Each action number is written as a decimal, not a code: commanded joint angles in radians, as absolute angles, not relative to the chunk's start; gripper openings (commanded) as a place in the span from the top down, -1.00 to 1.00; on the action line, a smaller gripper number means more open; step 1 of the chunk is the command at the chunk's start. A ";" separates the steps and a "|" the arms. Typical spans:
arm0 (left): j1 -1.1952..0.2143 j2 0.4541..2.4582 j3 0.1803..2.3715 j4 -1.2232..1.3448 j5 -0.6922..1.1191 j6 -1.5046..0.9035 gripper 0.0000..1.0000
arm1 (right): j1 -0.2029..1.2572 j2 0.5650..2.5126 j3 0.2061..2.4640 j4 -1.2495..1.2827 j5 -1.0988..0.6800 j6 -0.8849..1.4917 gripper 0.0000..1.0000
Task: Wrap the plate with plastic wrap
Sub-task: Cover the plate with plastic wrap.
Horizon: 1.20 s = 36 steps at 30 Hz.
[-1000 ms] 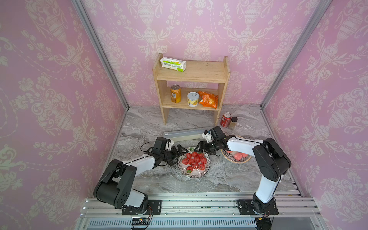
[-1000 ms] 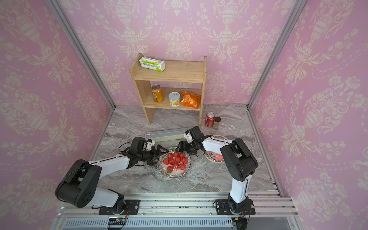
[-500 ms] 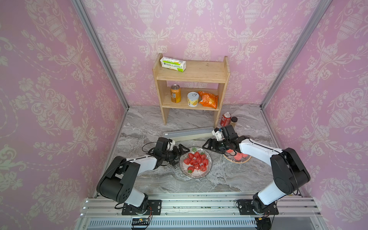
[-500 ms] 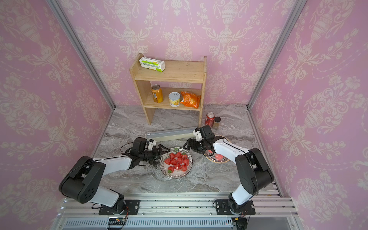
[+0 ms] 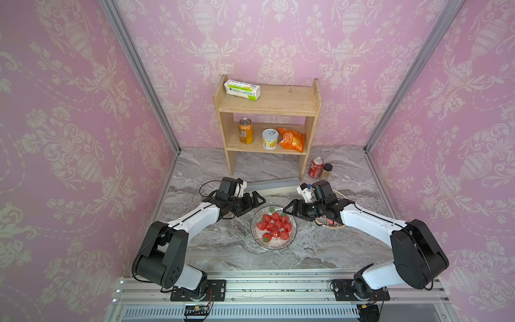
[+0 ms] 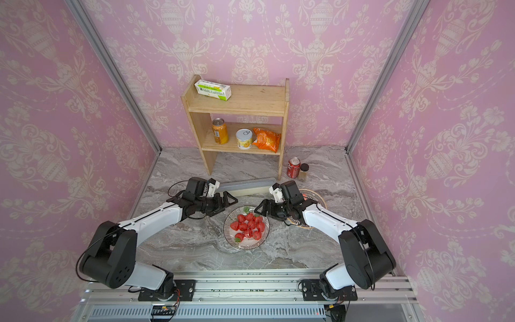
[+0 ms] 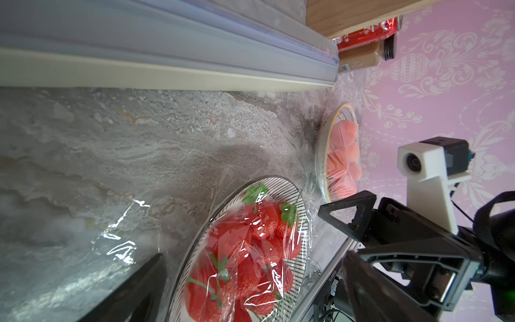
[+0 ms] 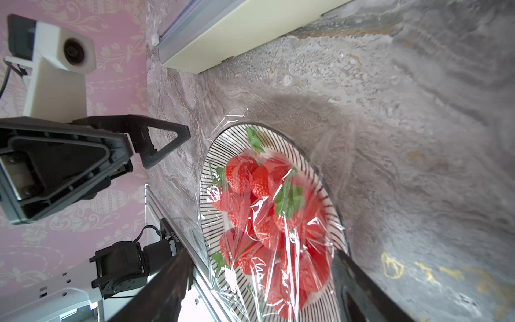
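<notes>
A striped plate (image 5: pixel 257 235) (image 6: pixel 230 235) of strawberries sits mid-table, with clear crinkly plastic wrap (image 8: pixel 278 223) (image 7: pixel 119 245) lying over the fruit and spilling onto the marble. The cream dispenser box (image 5: pixel 271 186) (image 6: pixel 245 187) lies just behind it. My left gripper (image 5: pixel 252 206) (image 6: pixel 228 207) (image 7: pixel 252 255) hovers open at the plate's far left rim, holding nothing. At the far right rim my right gripper (image 5: pixel 291 213) (image 6: pixel 264 213) (image 8: pixel 262 253) is open too, and the plate (image 8: pixel 223 145) shows between its fingers. Neither gripper has hold of the film.
A second plate (image 5: pixel 331 223) (image 7: pixel 342 156) of pink food lies under film beneath my right wrist. A wooden shelf (image 5: pixel 267 111) at the back holds a white-and-green carton (image 5: pixel 242 89), cans and a snack bag. A red can (image 5: pixel 315 167) and a spice jar (image 5: pixel 326 170) stand beside it.
My right arm's elbow has swung outward and down to the right, and its gripper has drawn back a little from the plate. The left gripper has risen a little and shifted toward the back. Both grippers stay open.
</notes>
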<state>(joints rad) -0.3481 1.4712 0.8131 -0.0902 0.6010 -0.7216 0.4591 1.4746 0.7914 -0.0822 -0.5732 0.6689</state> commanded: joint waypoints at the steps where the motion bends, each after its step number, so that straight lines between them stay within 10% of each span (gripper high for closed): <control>1: -0.347 1.503 0.839 -0.082 0.630 -0.675 -0.98 | 0.468 1.488 0.795 -0.023 -0.584 0.695 -0.62; 36: -0.383 1.733 0.866 0.103 0.747 -0.734 -0.98 | 0.476 1.582 0.832 -0.080 -0.515 0.627 -0.62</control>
<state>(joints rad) -0.3721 1.7180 0.8467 0.0776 0.7120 -0.7227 0.4675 1.5547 0.8196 -0.0582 -0.5266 0.6540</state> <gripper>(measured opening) 0.992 0.809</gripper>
